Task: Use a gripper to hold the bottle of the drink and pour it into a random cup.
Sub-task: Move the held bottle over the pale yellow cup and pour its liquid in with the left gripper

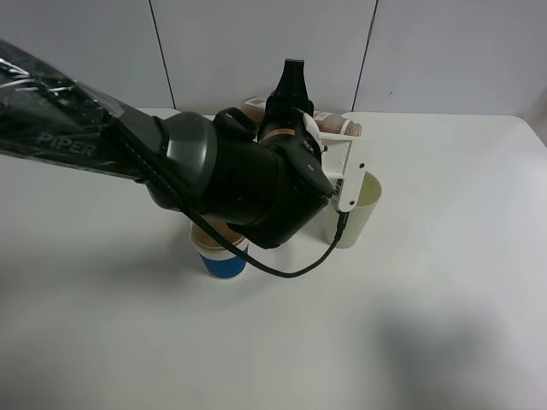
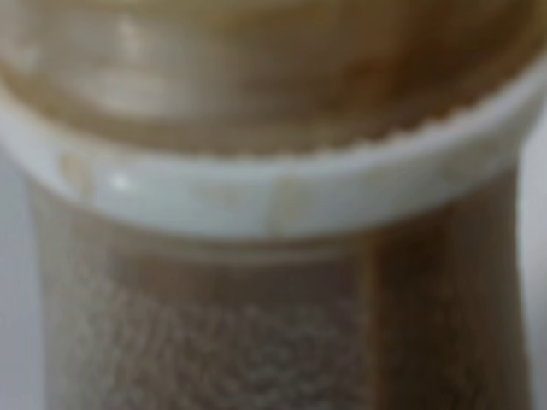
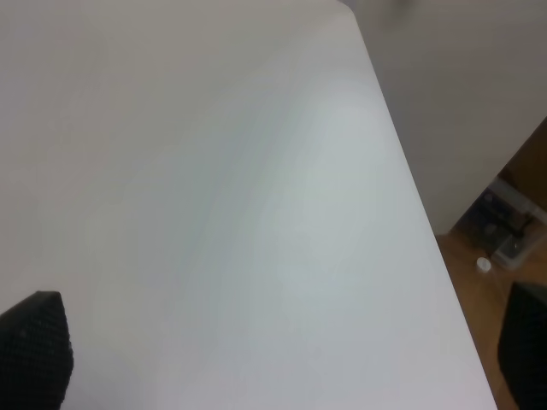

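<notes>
My left gripper (image 1: pixel 292 94) reaches in from the left to the table's middle and is shut on the bottle of the drink (image 1: pixel 338 125), which is tipped on its side, its pink-red label showing on both sides of the black fingers (image 1: pixel 293 75). The left wrist view is filled by a blurred close-up of the bottle (image 2: pixel 273 325), brown drink under a pale ring. The cup (image 1: pixel 357 215), a tall pale yellow-green tumbler, stands upright just right of the wrist's white bracket, below the bottle in the picture. My right gripper (image 3: pixel 282 359) is open over bare table.
A short blue-and-white ribbed cup (image 1: pixel 226 259) stands under the left arm's wrist, partly hidden by it. The white table (image 1: pixel 444 299) stretches to the right. In the right wrist view the table's edge (image 3: pixel 427 248) drops to a wooden floor.
</notes>
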Available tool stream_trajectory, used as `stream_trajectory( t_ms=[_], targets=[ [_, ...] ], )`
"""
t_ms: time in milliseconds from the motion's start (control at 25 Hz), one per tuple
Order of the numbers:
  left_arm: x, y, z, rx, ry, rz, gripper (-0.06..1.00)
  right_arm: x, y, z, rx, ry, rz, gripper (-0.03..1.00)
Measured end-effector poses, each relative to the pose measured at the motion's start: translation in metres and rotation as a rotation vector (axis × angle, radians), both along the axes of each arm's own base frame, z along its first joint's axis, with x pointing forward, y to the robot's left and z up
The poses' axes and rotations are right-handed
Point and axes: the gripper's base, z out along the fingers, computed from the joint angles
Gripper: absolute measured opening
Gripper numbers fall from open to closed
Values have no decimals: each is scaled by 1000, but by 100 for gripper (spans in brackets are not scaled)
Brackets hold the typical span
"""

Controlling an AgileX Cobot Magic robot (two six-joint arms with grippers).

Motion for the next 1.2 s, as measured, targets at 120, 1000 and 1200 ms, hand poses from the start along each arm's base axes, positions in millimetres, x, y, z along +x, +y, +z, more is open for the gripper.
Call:
stream_trajectory(
  t_ms=[120,1000,1200],
  targets=[
    [0,0,0,2,0,-1,33,0,0,0,0,0,0,99],
    [0,2,2,12,-26,24,33,0,0,0,0,0,0,99],
    [1,3,3,15,-35,34,33,0,0,0,0,0,0,99]
  ],
)
